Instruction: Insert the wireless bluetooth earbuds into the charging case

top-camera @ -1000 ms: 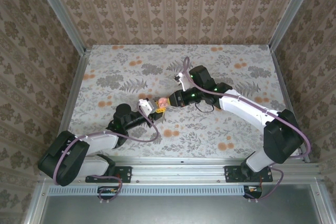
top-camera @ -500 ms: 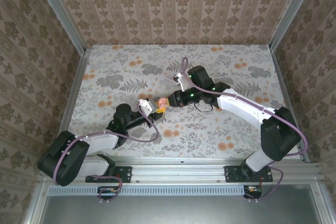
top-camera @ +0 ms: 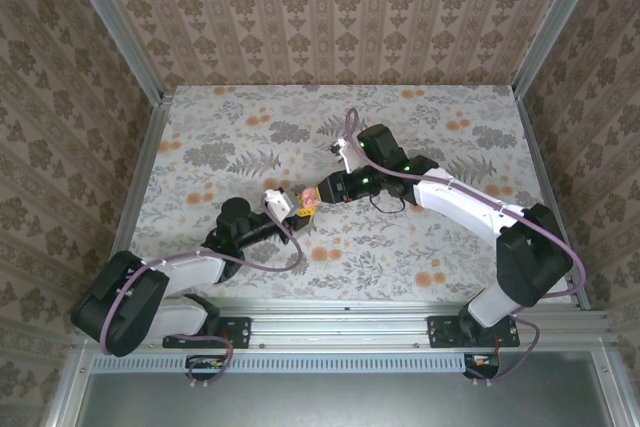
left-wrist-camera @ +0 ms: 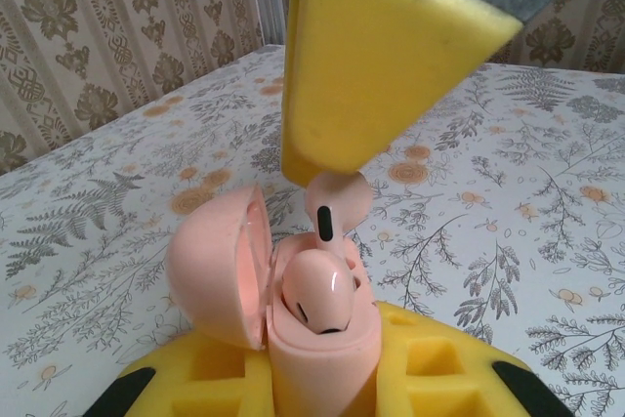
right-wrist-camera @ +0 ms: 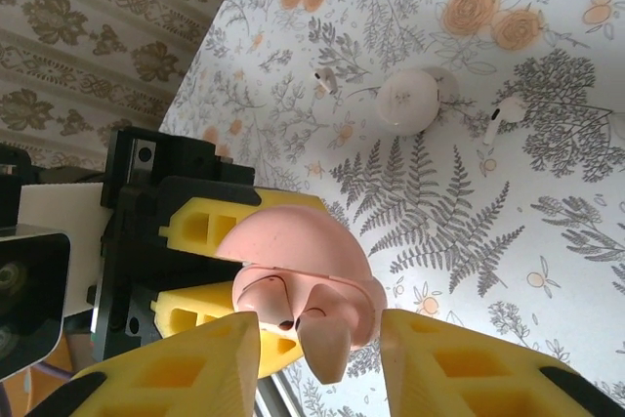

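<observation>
Top external, left gripper (top-camera: 292, 203): jaws clamped on the pink case (left-wrist-camera: 322, 339), lid flipped open
Case: sits mid-table (top-camera: 240, 127) in those jaws, first earbud (left-wrist-camera: 317, 302) already seated inside
Right gripper (top-camera: 318, 193): jaws releasing the second earbud (left-wrist-camera: 332, 210), stem down, right above the case opening

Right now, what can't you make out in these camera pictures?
Top external: charging case, a pink speck, too small for detail.
Left wrist: the case's second slot, behind the seated earbud.
Right wrist: case interior, behind its lid; whether the right gripper still touches the second earbud.
</observation>
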`<state>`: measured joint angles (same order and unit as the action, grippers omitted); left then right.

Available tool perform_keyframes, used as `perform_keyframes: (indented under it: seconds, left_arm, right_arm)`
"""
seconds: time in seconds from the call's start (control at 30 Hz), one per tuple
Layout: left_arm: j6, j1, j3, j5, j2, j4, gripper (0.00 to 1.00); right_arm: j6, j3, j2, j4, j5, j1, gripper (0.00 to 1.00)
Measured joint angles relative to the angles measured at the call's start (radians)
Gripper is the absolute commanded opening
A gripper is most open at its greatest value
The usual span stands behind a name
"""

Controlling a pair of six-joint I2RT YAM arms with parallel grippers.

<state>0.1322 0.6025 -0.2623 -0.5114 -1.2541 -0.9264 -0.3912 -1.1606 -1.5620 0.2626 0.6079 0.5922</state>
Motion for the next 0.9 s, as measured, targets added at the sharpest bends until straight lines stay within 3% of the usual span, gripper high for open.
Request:
perform_keyframes:
  seconds: [0.2,0.57,0.9]
  left_arm:
    - [0.0,0.0,0.0,0.0,0.007,0.0,0.12]
    - [-0.005,0.0,-0.003,-0.01,0.044,0.008,0.12]
    - [-0.047,0.006,-0.03,-0.063,0.045,0.006,0.12]
  right_arm:
    - [-0.001,0.023,0.073,-0.017,-0.045,-0.006,0.43]
    - [0.042,0.235,0.303,-0.127,-0.147,-0.037,0.57]
    - [0.429,0.347,0.463,-0.166,-0.15,-0.058,0.63]
